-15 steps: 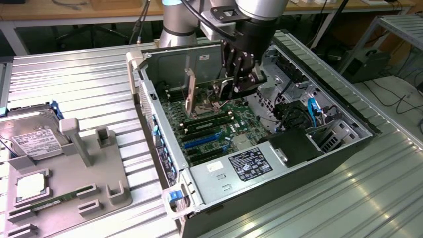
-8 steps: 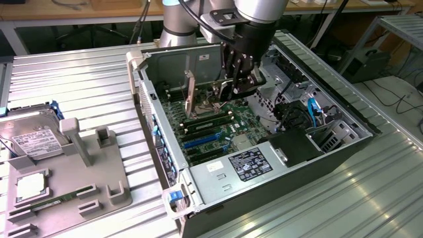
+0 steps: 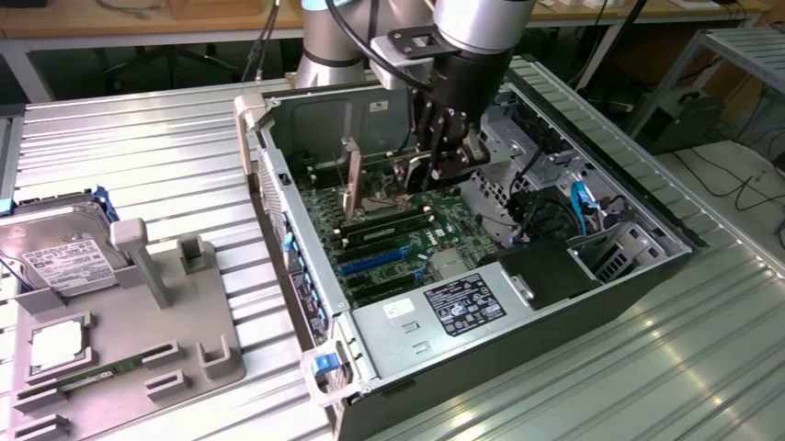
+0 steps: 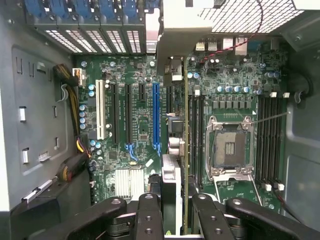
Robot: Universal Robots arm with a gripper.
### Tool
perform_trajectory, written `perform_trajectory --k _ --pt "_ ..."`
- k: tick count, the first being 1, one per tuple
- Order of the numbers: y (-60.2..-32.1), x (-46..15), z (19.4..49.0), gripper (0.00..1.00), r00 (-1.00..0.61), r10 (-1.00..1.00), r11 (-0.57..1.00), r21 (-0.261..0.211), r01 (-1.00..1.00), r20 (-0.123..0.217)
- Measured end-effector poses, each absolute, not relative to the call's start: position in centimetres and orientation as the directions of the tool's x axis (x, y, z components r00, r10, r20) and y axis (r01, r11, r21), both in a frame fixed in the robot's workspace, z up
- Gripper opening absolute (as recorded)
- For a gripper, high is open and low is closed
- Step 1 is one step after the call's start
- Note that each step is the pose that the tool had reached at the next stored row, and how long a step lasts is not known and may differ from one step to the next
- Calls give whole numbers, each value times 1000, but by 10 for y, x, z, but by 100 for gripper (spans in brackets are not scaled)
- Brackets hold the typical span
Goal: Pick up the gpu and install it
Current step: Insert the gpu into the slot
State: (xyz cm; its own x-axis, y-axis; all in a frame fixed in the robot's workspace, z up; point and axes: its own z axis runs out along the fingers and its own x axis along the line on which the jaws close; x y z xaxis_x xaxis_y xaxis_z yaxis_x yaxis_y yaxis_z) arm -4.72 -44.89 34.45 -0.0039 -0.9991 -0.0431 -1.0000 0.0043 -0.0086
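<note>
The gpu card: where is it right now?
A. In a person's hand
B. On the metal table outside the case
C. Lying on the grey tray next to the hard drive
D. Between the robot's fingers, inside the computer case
D: in the wrist view the gpu stands on edge between the fingers of the gripper, over the green motherboard inside the case.

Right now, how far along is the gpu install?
Done: the gpu is picked up, clamped upright in the end effector. In hand: it hangs inside the computer case, over the motherboard. Left: seating it; I can't tell whether it's in a slot, and it's not yet released.
</note>
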Motion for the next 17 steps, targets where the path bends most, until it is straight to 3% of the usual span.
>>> perform_trajectory --k 17 --pt "-457 -49 319 28 -4 -999 4 -4 -1000 -40"
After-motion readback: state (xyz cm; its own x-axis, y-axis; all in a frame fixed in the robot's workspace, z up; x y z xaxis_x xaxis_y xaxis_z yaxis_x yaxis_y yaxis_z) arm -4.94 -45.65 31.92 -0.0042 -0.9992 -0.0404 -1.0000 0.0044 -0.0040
